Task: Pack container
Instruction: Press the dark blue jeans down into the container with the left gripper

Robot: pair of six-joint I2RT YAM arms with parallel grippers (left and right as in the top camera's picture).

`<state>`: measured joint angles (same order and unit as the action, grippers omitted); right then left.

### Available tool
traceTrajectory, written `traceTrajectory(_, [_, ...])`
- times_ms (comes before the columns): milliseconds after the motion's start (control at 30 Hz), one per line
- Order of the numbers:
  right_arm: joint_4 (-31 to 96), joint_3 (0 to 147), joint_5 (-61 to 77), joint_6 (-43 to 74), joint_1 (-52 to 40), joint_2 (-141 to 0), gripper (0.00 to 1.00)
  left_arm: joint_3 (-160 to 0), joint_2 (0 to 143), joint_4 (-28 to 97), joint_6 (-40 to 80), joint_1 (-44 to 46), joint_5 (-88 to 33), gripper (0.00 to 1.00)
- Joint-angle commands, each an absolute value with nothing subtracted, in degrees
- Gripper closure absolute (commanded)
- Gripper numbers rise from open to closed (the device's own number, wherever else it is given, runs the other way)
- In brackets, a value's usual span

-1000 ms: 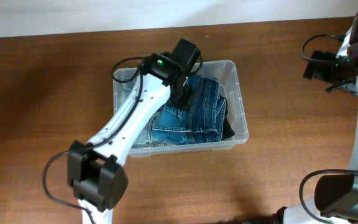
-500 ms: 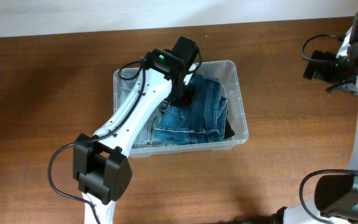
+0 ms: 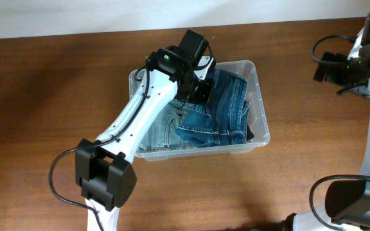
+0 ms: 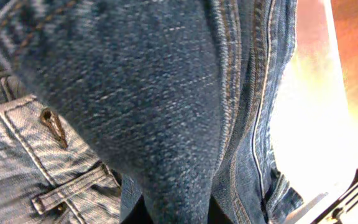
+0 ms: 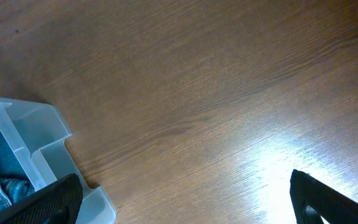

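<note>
**Left gripper pinches denim inside the tub; right gripper idle and wide open**

The container, a clear plastic tub with rounded corners and a thick rim, stands upright on the brown wooden table. In the overhead view it is a little past the table's middle, toward the far edge, with its long sides turned slightly off that edge. Folded blue jeans cover most of its floor. A paler, washed-out part lies toward the near left corner and darker denim toward the right wall. A thin dark edge shows past the jeans on the right side, but what it is cannot be told.

The left arm reaches across the tub from the near left, and the left gripper is down inside, over the far part of the jeans. The left wrist view is filled with denim: seams, a belt loop and a rivet. A thick fold narrows between two dark finger edges at the bottom of that view, so the jaws stand nearly closed with the jeans pinched between them.

The right gripper hangs over bare table, well apart from the tub on the right. Its fingers are spread wide with nothing between them. One corner of the tub shows at the left edge of the right wrist view.
</note>
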<state>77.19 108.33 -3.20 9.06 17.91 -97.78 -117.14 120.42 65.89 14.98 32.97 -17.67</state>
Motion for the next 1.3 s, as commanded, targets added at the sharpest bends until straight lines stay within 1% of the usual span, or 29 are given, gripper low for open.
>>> traceTrajectory(0, [77.17,108.81,-3.68,9.45,18.02,-97.78,0.01,-118.17,117.19,65.60,19.94,33.30,-15.55,1.00])
traceTrajectory(133, [77.17,108.81,-3.68,9.43,18.02,-97.78,0.01,-118.06,117.21,67.18,19.92,34.24,-10.02,0.99])
traceTrajectory(200, [77.19,108.81,-3.68,9.45,18.02,-97.78,0.02,-117.69,117.21,67.96,19.92,34.57,-7.38,0.93])
traceTrajectory(233, [77.17,108.81,-3.68,9.45,18.02,-97.78,0.01,-117.36,117.21,68.20,19.94,34.63,-6.44,0.84])
traceTrajectory(267, [77.17,108.81,-3.68,9.45,18.02,-97.78,0.01,-116.97,117.21,68.45,19.92,34.63,-5.93,0.71])
traceTrajectory(333, [77.17,108.81,-3.68,9.45,18.02,-97.78,0.01,-116.22,117.21,69.10,19.90,34.52,-4.38,0.25])
traceTrajectory(367, [77.17,108.81,-3.68,9.45,18.02,-97.78,0.01,-116.18,117.21,69.67,19.88,34.44,-3.07,0.13])
traceTrajectory(400, [77.19,108.81,-3.68,9.45,18.02,-97.78,0.01,-116.18,117.21,69.91,19.88,34.28,-2.02,0.05])
traceTrajectory(433, [77.17,108.81,-3.68,9.43,18.02,-97.78,0.01,-116.29,117.10,69.91,19.88,34.13,-1.39,0.03])
traceTrajectory(533, [77.19,108.81,-3.68,9.43,18.02,-97.78,0.01,-118.04,116.33,69.95,19.88,33.61,-1.23,0.02])
traceTrajectory(600, [77.17,108.81,-3.68,9.43,18.02,-97.78,0.01,-120.22,114.91,70.13,19.88,33.43,-1.21,0.02])
traceTrajectory(633, [77.17,108.81,-3.68,9.43,18.02,-97.78,0.02,-120.90,114.17,70.19,19.90,33.45,-1.23,0.03])
traceTrajectory(667, [77.17,108.81,-3.68,9.45,18.02,-97.78,0.01,-121.21,113.47,70.32,19.90,33.58,-1.23,0.07])
traceTrajectory(700, [77.17,108.81,-3.68,9.45,18.02,-97.78,0.01,-121.25,112.79,70.65,19.90,33.91,-1.26,0.19])
traceTrajectory(733, [77.17,108.81,-3.68,9.43,18.02,-97.78,0.01,-121.23,112.31,71.50,19.86,34.30,-1.23,0.34])
traceTrajectory(767, [77.19,108.81,-3.68,9.45,18.02,-97.78,0.01,-121.23,111.98,72.66,19.66,34.81,-1.23,0.59])
traceTrajectory(800, [77.19,108.81,-3.68,9.45,18.02,-97.78,0.01,-121.23,111.98,73.87,19.62,35.27,-1.19,0.87])
traceTrajectory(833, [77.17,108.81,-3.68,9.45,18.02,-97.78,0.01,-121.21,112.01,75.50,19.64,35.94,-1.02,1.00])
traceTrajectory(1000, [77.17,108.81,-3.68,9.43,18.02,-97.78,0.01,-118.21,112.92,77.45,19.64,39.55,1.61,0.99])
traceTrajectory(1267, [77.17,108.81,-3.68,9.45,18.02,-97.78,0.01,-105.41,113.51,71.88,20.18,41.19,5.74,1.00])
